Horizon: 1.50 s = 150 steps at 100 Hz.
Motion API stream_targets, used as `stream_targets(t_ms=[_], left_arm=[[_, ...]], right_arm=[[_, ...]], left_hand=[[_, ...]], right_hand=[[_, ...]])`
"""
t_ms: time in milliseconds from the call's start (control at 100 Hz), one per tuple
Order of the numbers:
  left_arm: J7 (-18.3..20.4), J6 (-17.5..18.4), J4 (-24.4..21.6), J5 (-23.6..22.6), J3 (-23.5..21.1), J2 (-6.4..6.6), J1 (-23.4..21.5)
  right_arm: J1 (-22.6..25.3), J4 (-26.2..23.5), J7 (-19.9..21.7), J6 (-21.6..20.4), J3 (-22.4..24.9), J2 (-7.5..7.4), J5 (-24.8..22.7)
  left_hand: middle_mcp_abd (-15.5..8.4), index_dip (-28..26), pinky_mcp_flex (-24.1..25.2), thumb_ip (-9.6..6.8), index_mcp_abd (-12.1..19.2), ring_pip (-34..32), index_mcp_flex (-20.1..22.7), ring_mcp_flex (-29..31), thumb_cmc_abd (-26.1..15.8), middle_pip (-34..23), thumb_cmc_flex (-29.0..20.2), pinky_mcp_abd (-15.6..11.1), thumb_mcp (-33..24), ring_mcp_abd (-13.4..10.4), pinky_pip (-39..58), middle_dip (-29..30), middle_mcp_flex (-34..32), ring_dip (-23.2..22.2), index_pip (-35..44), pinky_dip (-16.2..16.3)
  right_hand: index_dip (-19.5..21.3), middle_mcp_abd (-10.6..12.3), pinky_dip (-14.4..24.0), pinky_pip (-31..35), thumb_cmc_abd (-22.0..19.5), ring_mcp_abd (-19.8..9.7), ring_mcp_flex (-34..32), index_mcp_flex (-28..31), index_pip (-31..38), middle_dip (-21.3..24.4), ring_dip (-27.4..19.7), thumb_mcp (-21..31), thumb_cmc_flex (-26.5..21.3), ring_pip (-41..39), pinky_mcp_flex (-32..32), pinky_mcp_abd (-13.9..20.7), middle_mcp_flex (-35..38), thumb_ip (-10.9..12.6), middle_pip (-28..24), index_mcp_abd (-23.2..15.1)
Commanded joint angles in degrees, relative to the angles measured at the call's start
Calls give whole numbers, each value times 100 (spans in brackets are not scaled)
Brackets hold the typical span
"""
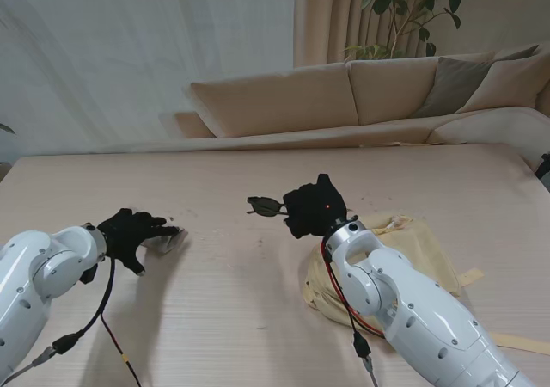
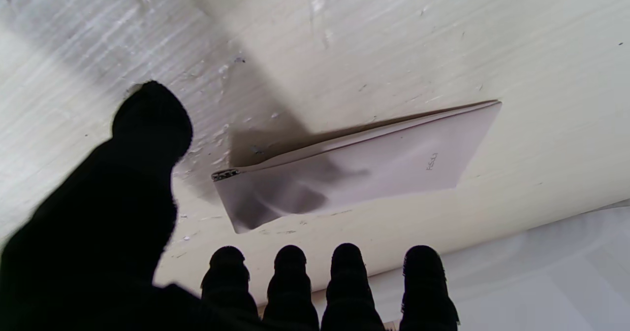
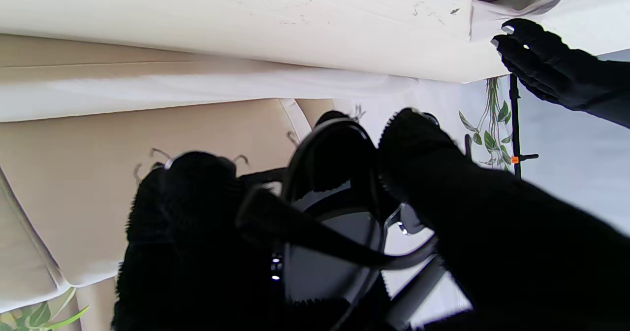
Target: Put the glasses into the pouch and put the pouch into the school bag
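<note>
Right hand [image 1: 314,211]: we grip the glasses [image 1: 266,205], lifted at frame centre.
Left hand [image 1: 131,233]: fingers spread, grasping nothing, just beside the pouch [image 1: 166,242], lower left.
Key relation: pouch lies left of the glasses; its long axis runs across the left fingertips [image 2: 289,267].

Pouch [image 2: 374,168]: small pale embossed mark on side panel near closed end, seen sideways in left wrist view, letters too small to read. No other text legible.
</note>
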<state>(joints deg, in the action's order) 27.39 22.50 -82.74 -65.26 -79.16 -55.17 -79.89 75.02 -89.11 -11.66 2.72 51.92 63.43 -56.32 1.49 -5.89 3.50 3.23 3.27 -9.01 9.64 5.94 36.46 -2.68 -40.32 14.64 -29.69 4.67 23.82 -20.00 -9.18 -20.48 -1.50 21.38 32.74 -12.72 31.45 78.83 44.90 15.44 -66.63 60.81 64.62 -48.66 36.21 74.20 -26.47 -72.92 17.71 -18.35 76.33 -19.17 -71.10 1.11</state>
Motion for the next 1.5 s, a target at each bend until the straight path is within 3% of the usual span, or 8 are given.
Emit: stream_targets(t_ms=[0,260,680,910,1160,1490], left_arm=[[70,61,39,-5,16,5,74],[120,71,319,159,287,24,373],[246,241,610,151,459,70,709],[286,234,1044,429,872,90,1097],[82,82,1432,666,1297,65,1454],[40,35,1851,793,1827,76,1886]], right_arm=[[27,50,75,-1,-16,-22,-28],[47,82,-34,-65,26,-10,-4],[21,202,-79,-95,-21,-3,33],[21,267,-139,-115,-16,4,54],[15,370,-202,-162,26,4,65],[4,485,-289,-193,64,15,105]], left_hand=[[-54,-5,69,22,-67,138,-186,-221,346,87,174,-18,-160,-26,-153,-36,256,-30,19,58],[-28,-324,84,128,-339,104,-205,-232,397,87,432,36,-186,43,-132,-64,263,-70,83,88],[32,-146,105,176,-480,186,-206,-265,403,180,683,78,-65,105,-229,140,268,-53,-53,76],[50,-69,106,197,-551,214,-195,-267,398,172,773,95,-31,106,-264,207,268,-57,-30,104],[218,0,99,219,-906,215,-204,-278,414,171,843,117,-72,154,-236,239,289,-61,-42,151],[210,-98,102,200,-966,201,-172,-262,430,134,771,153,-118,165,-233,225,273,-69,69,164]], right_hand=[[82,-198,8,169,-58,-387,-275,-36,119,-153,115,83,-78,-230,-85,49,101,24,-272,-78],[72,-216,4,172,-36,-386,-279,-25,126,-162,121,90,-83,-239,-90,30,95,23,-271,-69],[67,-199,0,179,-61,-399,-276,-20,110,-173,126,56,-73,-247,-91,45,96,28,-285,-65],[62,-197,0,181,-75,-410,-272,5,94,-175,131,30,-82,-255,-96,31,98,38,-284,-74],[63,-207,-2,184,-77,-393,-267,23,81,-178,135,14,-95,-263,-99,27,105,48,-283,-67],[67,-213,-2,182,-83,-380,-261,38,63,-182,137,-5,-104,-270,-116,31,106,55,-282,-64]])
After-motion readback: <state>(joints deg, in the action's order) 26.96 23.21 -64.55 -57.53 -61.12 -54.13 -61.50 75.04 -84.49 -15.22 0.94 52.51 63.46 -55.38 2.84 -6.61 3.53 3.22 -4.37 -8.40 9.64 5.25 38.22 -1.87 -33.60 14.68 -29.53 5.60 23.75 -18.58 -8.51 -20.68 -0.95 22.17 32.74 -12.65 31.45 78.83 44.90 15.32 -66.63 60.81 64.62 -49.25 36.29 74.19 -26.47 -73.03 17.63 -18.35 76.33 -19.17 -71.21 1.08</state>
